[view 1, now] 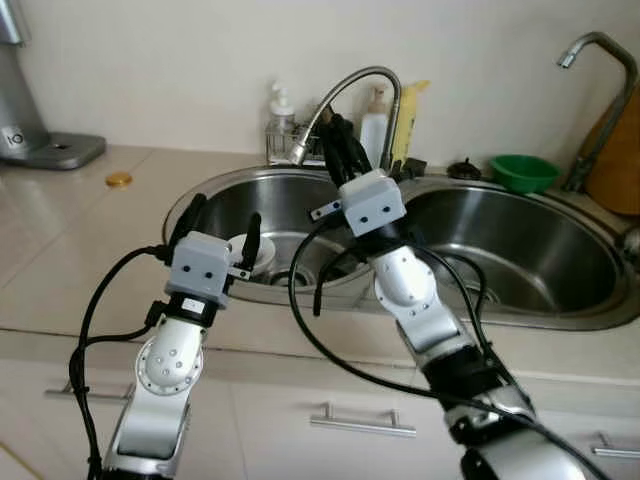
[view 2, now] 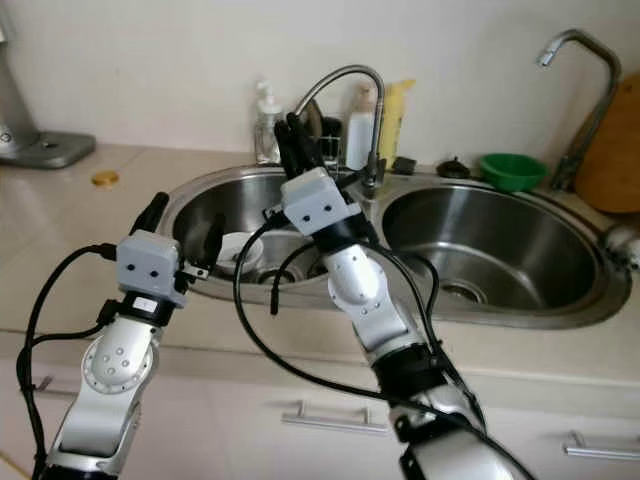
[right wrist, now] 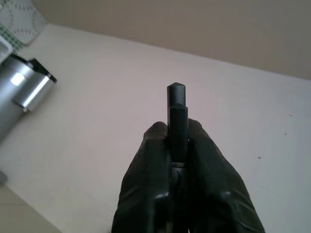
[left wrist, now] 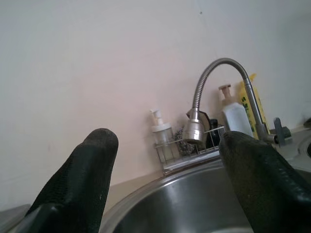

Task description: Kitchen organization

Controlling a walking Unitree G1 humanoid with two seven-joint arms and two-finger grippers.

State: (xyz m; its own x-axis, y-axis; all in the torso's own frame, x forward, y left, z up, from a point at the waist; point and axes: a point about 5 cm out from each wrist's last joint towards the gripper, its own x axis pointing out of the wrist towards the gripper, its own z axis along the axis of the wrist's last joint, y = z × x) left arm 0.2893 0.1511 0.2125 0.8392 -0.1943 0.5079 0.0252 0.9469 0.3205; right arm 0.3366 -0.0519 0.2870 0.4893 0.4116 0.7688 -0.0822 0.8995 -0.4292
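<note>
Right pincer (right wrist: 177, 141) clamped tight on a slim black tool (right wrist: 177, 121); its squared tip pokes out past the fingertips, pointing up toward the wall. What the tool is cannot be told. From the head views, this pincer (view 1: 340, 140) is raised above the divider of the double sink (view 1: 520, 300), just in front of the gooseneck faucet (view 1: 345, 95).

Left pincer (view 1: 218, 222) spread wide, holding nothing, poised over the near rim of the left basin. Just beyond its fingers, down in the basin, a white cup-like item (view 1: 258, 252) sits beside the drain.

Behind the right pincer, against the wall: wire rack (left wrist: 189, 153) with a pump soap dispenser (view 1: 281, 108), a white bottle (view 1: 375, 125) and a yellow bottle (view 1: 408, 118). Farther to the right pincer's right, a green bowl (view 1: 524, 171) on the back ledge and a second tap (view 1: 600, 90). Well off to the left pincer's left on the tabletop (view 1: 60, 240): a small gold lid (view 1: 118, 179) and the base of a silver appliance (view 1: 40, 140).
</note>
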